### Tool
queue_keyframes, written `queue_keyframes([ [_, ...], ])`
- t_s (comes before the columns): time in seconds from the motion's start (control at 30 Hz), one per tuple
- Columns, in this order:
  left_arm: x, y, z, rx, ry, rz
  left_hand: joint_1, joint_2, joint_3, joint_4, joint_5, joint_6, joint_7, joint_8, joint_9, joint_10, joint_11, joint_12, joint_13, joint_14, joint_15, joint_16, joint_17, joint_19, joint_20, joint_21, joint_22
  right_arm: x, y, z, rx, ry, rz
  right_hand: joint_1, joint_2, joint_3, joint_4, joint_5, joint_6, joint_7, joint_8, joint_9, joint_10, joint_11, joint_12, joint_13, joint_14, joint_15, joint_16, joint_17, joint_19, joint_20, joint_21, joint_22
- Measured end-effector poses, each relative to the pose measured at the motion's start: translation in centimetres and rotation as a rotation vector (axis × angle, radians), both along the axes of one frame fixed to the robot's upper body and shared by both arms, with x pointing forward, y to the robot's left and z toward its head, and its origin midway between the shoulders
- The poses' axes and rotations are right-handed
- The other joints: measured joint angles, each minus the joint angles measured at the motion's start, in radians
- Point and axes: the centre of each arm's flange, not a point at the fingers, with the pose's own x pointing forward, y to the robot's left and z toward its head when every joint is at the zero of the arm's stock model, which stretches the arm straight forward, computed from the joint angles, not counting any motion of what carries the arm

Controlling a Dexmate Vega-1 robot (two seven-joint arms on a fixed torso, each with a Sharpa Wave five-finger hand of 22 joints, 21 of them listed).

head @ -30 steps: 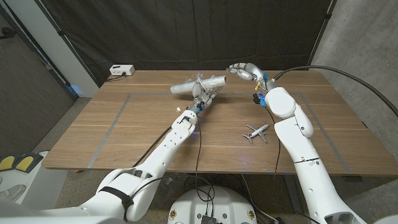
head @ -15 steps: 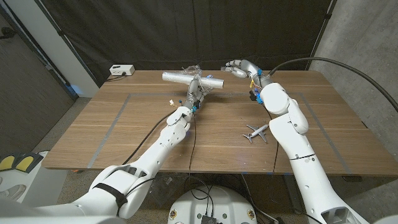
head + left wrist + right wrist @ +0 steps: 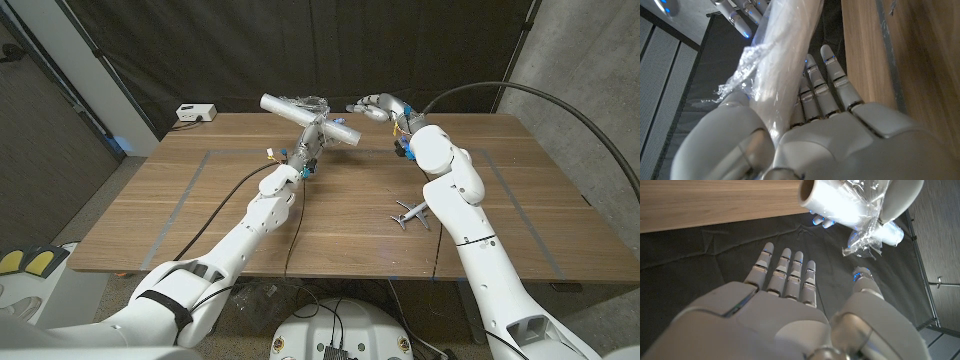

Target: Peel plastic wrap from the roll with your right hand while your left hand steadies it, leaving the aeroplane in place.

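Toy aeroplane [image 3: 413, 212] on near table [image 3: 180, 210], untouched. Farther back, left hand [image 3: 314, 140] grips plastic wrap roll [image 3: 308, 113], raised. Right hand [image 3: 378, 106] spread, empty, beside roll's end. Best pinch the crinkled loose film [image 3: 863, 240]; pull away steadily.

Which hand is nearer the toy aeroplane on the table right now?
Right, though neither is close. The right hand is up by the roll's end, far behind the aeroplane. The left hand grips the plastic wrap roll, farther off to the aeroplane's left.
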Motion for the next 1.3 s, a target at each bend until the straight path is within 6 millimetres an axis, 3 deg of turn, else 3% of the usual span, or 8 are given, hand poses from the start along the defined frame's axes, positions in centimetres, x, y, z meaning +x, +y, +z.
queue_keyframes([
  [0.57, -1.1, 0.1, 0.4, 0.175, -0.045, -0.050, 0.000, 0.000, 0.012, -0.012, -0.022, 0.023, 0.013, 0.032, 0.025, 0.039, 0.014, 0.015, 0.009, 0.050, -0.011, 0.004, -0.003, 0.014, 0.003, 0.008, 0.000, 2.1, 1.5, 0.8, -0.044, 0.082, 0.013, -0.033, -0.002, -0.025, 0.019, 0.005, 0.069, 0.005, 0.022, 0.000, 0.020, 0.002, 0.008, 0.000, 0.004, 0.014, 0.007, 0.000, -0.013, 0.005, -0.005, 0.000],
  [0.97, -1.5, -0.2, 0.2, 0.256, -0.045, -0.081, 0.000, 0.000, 0.016, -0.016, -0.031, 0.026, 0.016, 0.046, 0.035, 0.045, 0.019, 0.015, 0.014, 0.053, -0.015, -0.004, 0.000, 0.014, 0.003, 0.008, 0.000, 2.8, 2.4, 1.0, -0.049, 0.137, 0.090, -0.043, -0.001, -0.025, 0.019, 0.009, 0.135, 0.003, 0.037, 0.000, 0.031, 0.001, 0.015, 0.000, -0.005, 0.016, 0.003, -0.004, -0.023, 0.002, -0.011, 0.000],
  [1.2, -1.5, -0.4, 0.1, 0.292, -0.040, -0.092, 0.000, 0.000, 0.021, -0.021, -0.031, 0.026, 0.017, 0.050, 0.043, 0.042, 0.017, 0.015, 0.014, 0.047, -0.016, -0.008, 0.000, 0.014, 0.003, 0.008, 0.000, 3.4, 2.7, 0.9, -0.002, 0.159, 0.190, -0.026, 0.016, -0.020, 0.015, 0.009, 0.154, 0.000, 0.037, 0.000, 0.041, 0.001, 0.015, 0.000, -0.002, 0.012, 0.003, -0.008, -0.027, -0.002, -0.011, 0.000],
  [1.3, -1.5, -0.5, 0.0, 0.307, -0.035, -0.096, 0.000, 0.000, 0.021, -0.021, -0.036, 0.022, 0.020, 0.050, 0.044, 0.038, 0.014, 0.011, 0.019, 0.039, -0.013, -0.016, 0.000, 0.010, 0.007, 0.008, 0.000, 3.8, 2.6, 0.8, 0.034, 0.173, 0.241, -0.002, 0.040, -0.007, 0.002, 0.009, 0.173, -0.001, 0.044, 0.005, 0.057, -0.006, 0.024, 0.000, 0.003, 0.008, 0.003, -0.010, -0.027, -0.009, -0.011, 0.000],
])
